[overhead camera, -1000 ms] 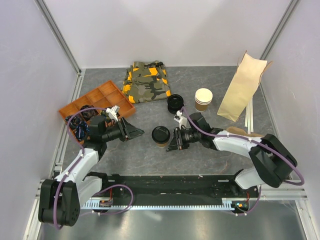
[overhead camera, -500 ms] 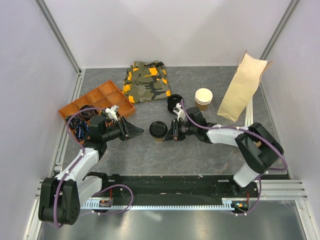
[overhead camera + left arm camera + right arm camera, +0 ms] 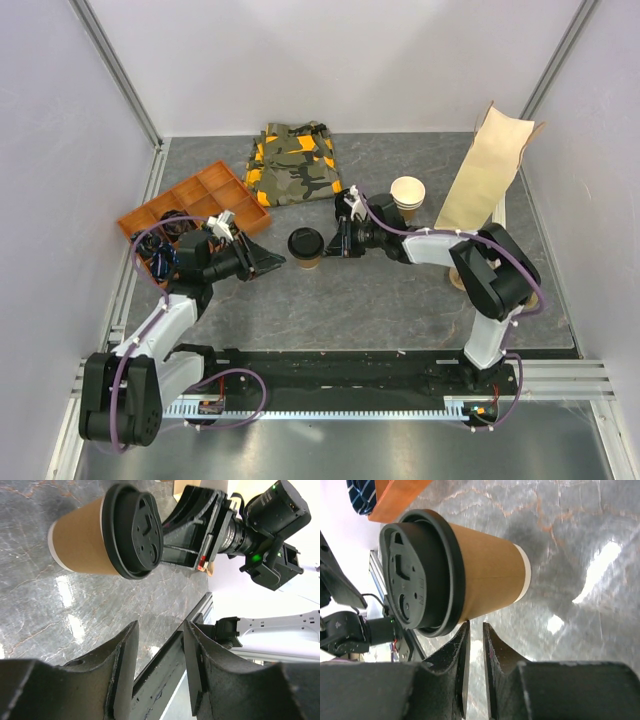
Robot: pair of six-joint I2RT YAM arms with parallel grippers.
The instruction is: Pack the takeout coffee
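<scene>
Mid-table, between the two grippers: cup (image 3: 304, 247), upright on the table (image 3: 400, 300), lid on, long axis straight up. Right gripper (image 3: 336, 240) just beside it on the right, coming in side-on, tips level with the cup wall right under the lid rim; touching or a hair off, can't tell from either wrist view. Jaws only a thin slit apart with nothing between them, so not gripping anything. Way too narrow for that cup, so guessing a wide opening needed before any grab. Left gripper (image 3: 272, 262) near on the other side, a bit further off, also pointing at the cup, roughly half open and empty. So right clearly the nearer one, and on the bag side too.

Bag (image 3: 485, 180) well off to the right, leaning by the wall; mouth open or not, can't tell. Cup stack (image 3: 407, 195) sitting between cup and bag, just behind the right arm, so probably the main thing to knock on the way over. Tray (image 3: 195, 205) and cloth (image 3: 293, 165) off to the left and back, out of the way. Would also watch for tipping: tall, probably light, easy to topple with a side-on nudge.
</scene>
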